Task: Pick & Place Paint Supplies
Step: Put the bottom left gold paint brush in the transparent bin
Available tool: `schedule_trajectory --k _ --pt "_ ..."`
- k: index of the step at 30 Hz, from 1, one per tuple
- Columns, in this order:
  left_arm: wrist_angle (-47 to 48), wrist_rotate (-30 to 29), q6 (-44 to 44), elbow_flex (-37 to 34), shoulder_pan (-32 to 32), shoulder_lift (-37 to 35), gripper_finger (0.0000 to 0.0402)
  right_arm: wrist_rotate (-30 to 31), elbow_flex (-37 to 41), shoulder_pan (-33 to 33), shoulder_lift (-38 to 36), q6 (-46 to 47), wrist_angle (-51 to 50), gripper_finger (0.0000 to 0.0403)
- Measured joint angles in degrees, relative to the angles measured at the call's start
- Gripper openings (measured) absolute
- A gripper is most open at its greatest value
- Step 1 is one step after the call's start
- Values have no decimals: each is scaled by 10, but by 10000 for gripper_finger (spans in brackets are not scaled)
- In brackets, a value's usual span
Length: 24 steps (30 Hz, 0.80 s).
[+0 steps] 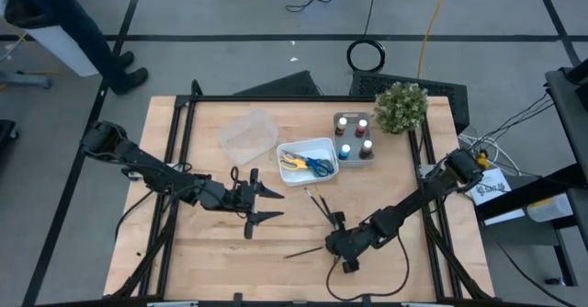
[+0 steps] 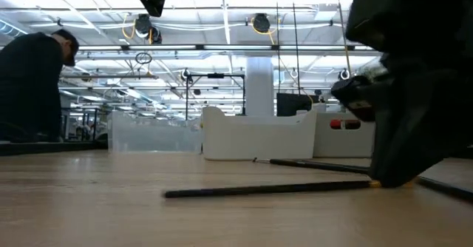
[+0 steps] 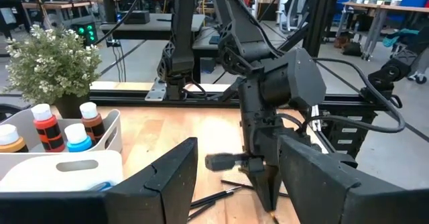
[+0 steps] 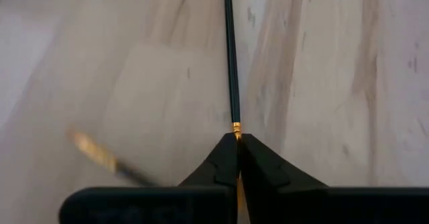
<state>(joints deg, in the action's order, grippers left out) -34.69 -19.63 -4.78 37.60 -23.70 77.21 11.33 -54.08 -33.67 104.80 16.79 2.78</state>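
- The right gripper (image 1: 334, 244) is down on the desk (image 1: 211, 252) near the middle of its front edge, its fingers (image 4: 228, 167) pinched together on the gold-banded end of a thin dark brush (image 4: 231, 56).
- That brush (image 1: 305, 250) lies flat on the wood, its free length pointing toward the left side of the desk; in the low view it (image 2: 266, 191) rests level on the surface under the dark mass of the gripper.
- Two more brushes (image 1: 321, 203) lie loose on the desk between the right gripper and the white tray (image 1: 327, 145).
- The white tray sits near the middle of the desk and holds scissors (image 1: 308, 164) with blue and yellow handles.
- Paint pots (image 1: 354, 136) with white tops stand in a holder just to the right of the tray, beside a potted plant (image 1: 401, 106) at the desk's back right corner.
- A clear tray (image 1: 246, 136) sits to the left of the white tray.
- The left gripper (image 1: 265, 203) hovers left of centre, fingers spread wide and holding nothing.
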Motion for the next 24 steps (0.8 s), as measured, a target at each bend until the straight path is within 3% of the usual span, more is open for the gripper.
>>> schedule_trajectory --k 12,24 --pt "3 1 -28 0 0 0 214 120 0 -15 -133 -59 13 1" --pt "50 30 -14 0 -35 1 214 158 0 9 -149 -85 3 0"
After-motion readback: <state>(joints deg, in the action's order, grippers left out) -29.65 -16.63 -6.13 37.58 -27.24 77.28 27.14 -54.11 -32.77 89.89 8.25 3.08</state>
